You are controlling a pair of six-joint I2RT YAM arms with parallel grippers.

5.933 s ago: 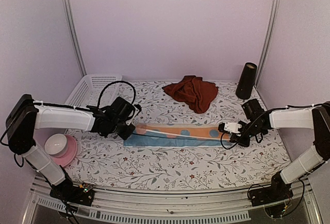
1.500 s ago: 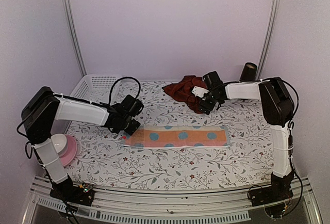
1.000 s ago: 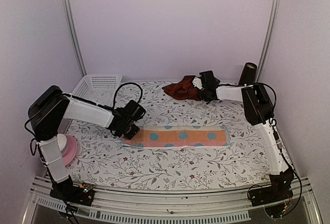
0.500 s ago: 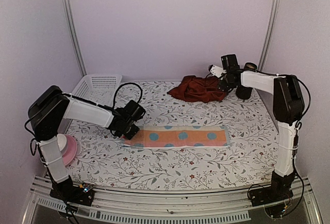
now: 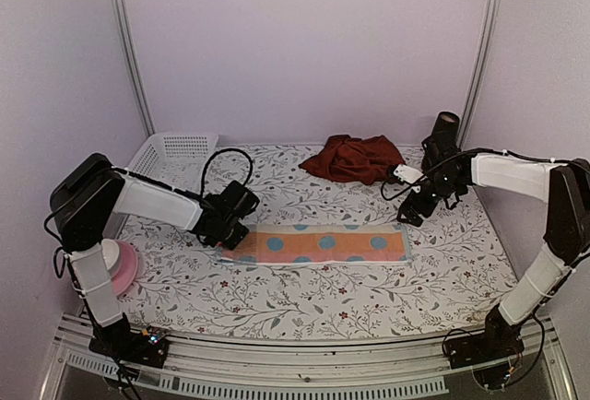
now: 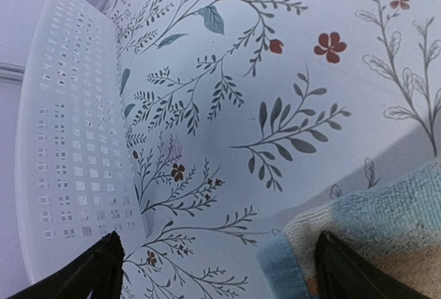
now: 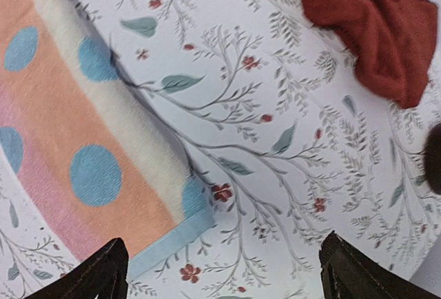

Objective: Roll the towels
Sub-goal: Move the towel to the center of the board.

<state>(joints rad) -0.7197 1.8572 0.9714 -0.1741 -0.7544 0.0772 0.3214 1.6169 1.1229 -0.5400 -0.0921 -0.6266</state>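
The left gripper [image 5: 227, 233] has its jaws spread wide and holds nothing. It sits low at the left end of the pastel towel [image 5: 323, 243], and in its wrist view the towel's blue-hemmed corner lies on the table close to one fingertip. Whether a finger actually touches the cloth cannot be told. The right gripper [image 5: 407, 215] is likewise spread wide and empty, poised over the table just beyond the far right corner of the same towel. Its wrist view looks down between its two dark fingertips [image 7: 103, 271] onto that end of the cloth, with its blue dots on orange and pink bands and a pale blue hem. The pastel towel lies flat and unrolled, stretched left to right across the middle of the floral table cover [image 5: 304, 303], between the two grippers. The maroon towel [image 5: 355, 158] sits in a crumpled heap at the far side, right of centre, well apart from the flat towel and untouched by either arm. A white perforated basket [image 5: 166, 156] stands at the far left. A pink plate [image 5: 124, 276] carrying a white bowl [image 5: 100, 256] sits near the left arm. A dark cylinder [image 5: 446, 127] stands in the far right corner.
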